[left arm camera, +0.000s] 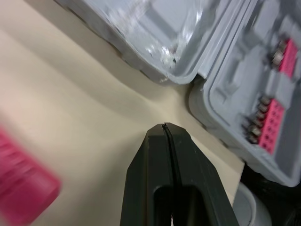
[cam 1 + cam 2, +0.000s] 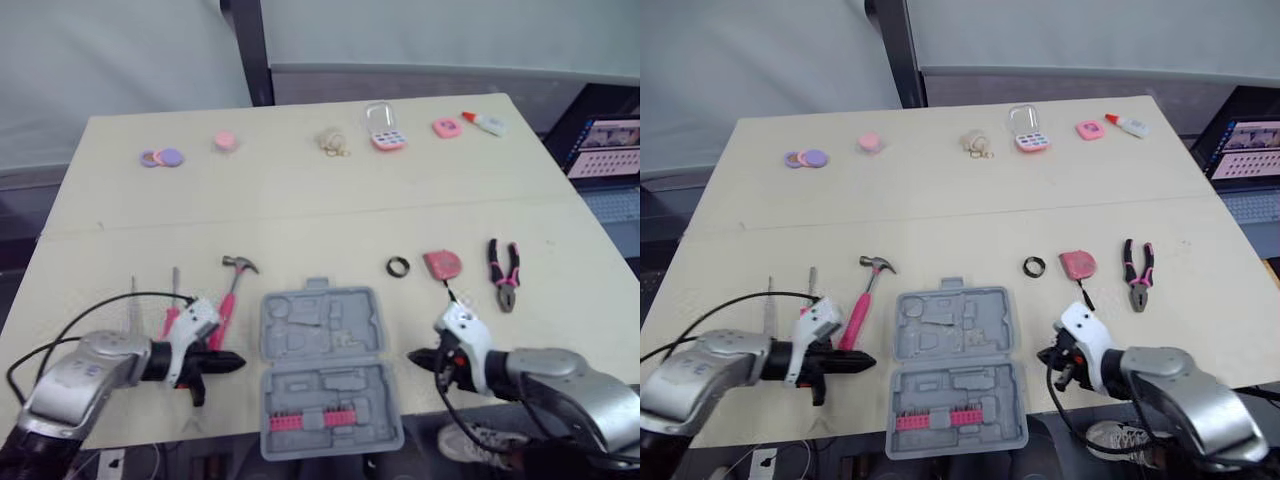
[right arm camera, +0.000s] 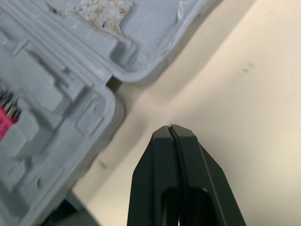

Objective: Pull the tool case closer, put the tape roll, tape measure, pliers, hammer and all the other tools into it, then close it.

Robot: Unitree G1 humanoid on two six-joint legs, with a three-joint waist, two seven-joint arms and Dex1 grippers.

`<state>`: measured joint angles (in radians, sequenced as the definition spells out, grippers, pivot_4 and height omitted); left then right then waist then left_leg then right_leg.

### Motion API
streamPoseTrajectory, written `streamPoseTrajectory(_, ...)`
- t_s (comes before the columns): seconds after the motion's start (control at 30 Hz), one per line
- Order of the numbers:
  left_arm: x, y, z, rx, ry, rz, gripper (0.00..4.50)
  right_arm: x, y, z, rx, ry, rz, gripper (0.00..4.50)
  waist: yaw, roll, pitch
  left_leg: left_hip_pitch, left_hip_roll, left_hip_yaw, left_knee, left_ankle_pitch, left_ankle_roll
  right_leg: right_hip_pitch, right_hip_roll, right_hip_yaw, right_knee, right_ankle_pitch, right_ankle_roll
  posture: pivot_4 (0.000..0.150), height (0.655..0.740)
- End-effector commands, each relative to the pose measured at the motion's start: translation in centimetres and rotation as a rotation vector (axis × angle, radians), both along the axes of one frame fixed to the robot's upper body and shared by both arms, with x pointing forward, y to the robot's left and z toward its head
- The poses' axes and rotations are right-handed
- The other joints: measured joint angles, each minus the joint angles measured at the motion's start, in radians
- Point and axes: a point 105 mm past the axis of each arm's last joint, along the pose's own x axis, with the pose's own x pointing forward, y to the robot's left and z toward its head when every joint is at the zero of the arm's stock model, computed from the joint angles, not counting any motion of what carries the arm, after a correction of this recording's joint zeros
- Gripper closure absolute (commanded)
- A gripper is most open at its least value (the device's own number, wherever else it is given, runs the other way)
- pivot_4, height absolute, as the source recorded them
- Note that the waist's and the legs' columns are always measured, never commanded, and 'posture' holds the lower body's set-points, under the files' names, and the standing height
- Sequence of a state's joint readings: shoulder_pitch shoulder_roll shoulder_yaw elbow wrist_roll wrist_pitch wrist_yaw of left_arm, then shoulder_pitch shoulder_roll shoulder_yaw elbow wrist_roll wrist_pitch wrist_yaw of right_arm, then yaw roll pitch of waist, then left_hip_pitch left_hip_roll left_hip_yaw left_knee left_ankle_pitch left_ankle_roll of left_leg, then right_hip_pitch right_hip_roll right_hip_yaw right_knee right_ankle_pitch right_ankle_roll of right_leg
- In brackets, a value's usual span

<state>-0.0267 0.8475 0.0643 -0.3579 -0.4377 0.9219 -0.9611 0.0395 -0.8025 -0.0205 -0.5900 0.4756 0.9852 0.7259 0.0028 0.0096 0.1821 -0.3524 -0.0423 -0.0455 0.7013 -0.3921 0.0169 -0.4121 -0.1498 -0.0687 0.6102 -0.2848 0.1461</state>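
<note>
I find the grey plastic tool case point(image 2: 325, 370) open at lower centre, the pink-handled hammer point(image 2: 232, 292) still unpacked beside it, and the left gripper point(image 2: 233, 362) and right gripper point(image 2: 416, 356) pinched closed, empty.

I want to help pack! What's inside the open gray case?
The open tool case holds a pink row of bits in its near half; other moulded slots look empty. Beneath it is hidden.

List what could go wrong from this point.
The case already lies at the front edge of the table, so pulling it closer might tip it off. The shut left hand sits close to the hammer and could knock its handle aside when it moves.
</note>
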Motion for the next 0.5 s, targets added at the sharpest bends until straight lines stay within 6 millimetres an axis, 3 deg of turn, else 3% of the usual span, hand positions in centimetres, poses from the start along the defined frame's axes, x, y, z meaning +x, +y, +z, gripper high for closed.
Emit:
streamPoseTrajectory(0.03,-0.4,0.1,3.5,-0.112,-0.103,0.024,4.50,-1.3,0.3,2.4,0.044,-0.031,0.072,4.46,0.001,0.000,0.000,0.000,0.000,0.000,0.000,0.000,0.000,0.000,0.000,0.000,-0.001,0.000,0.000,0.150,0.7400)
streamPoseTrajectory(0.17,-1.7,1.4,5.7,-0.202,-0.208,0.076,4.50,-2.6,-0.7,3.4,0.033,-0.007,0.105,4.46,0.001,0.000,0.000,0.000,0.002,0.000,-0.001,0.000,0.000,0.000,0.000,0.000,-0.001,0.000,0.000,0.150,0.7400)
streamPoseTrajectory(0.37,-5.7,3.8,5.2,-0.214,-0.196,0.116,4.50,-3.4,-1.8,3.6,0.064,0.009,0.124,4.46,0.003,-0.001,-0.001,0.001,0.002,0.002,-0.001,0.000,0.000,0.002,0.001,0.000,-0.005,0.000,0.000,0.150,0.7400)
streamPoseTrajectory(0.47,-7.3,4.5,4.5,-0.217,-0.170,0.120,3.70,-3.5,-2.2,3.4,0.080,0.004,0.130,4.50,0.010,-0.001,-0.001,0.000,0.002,0.003,-0.001,0.000,0.001,0.004,0.000,0.000,-0.008,0.000,0.000,0.150,0.7400)
streamPoseTrajectory(0.5,-7.3,4.9,4.5,-0.228,-0.186,0.156,3.20,-3.5,-2.3,3.4,0.087,0.002,0.122,4.24,0.017,-0.001,-0.001,0.000,0.002,0.003,-0.001,-0.001,0.001,0.004,0.000,0.000,-0.008,0.000,0.000,0.150,0.7400)
